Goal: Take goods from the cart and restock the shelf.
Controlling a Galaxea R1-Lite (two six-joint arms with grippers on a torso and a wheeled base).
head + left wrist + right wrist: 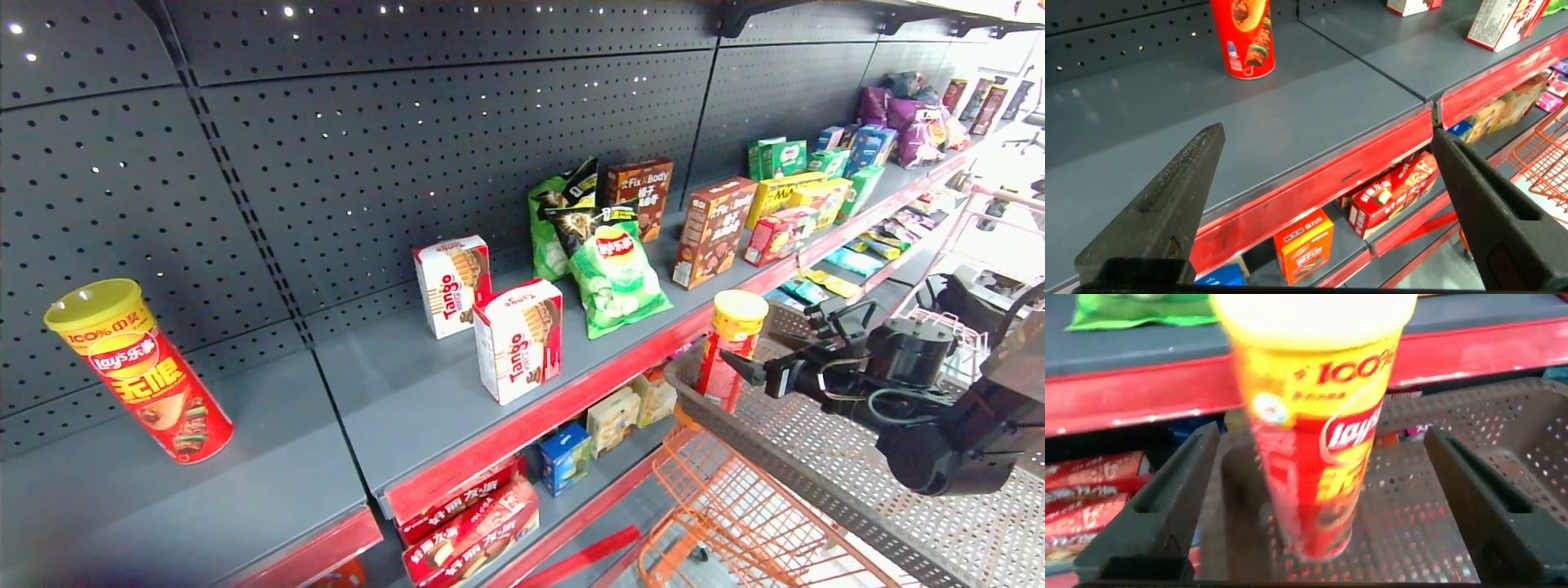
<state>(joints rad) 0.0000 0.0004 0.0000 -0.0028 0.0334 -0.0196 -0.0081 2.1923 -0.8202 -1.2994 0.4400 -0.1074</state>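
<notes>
A red chip can with a yellow lid (731, 349) stands upright in the cart's grey perforated basket (816, 457), close to the shelf's red edge. My right gripper (775, 343) is open just behind it; in the right wrist view the can (1315, 433) stands between and slightly ahead of the spread fingers (1167, 506), untouched. A matching can (139, 371) stands at the left of the grey shelf (392, 392). My left gripper (1323, 212) is open and holds nothing, in front of the shelf's edge, with that can (1243, 37) farther back.
Two white wafer boxes (518, 339), green chip bags (616, 273) and brown boxes (713, 231) stand mid-shelf, with more boxes to the right. Bare shelf lies between the left can and the wafer boxes. Goods fill the lower shelf (465, 523). An orange wire basket (735, 523) sits below the grey one.
</notes>
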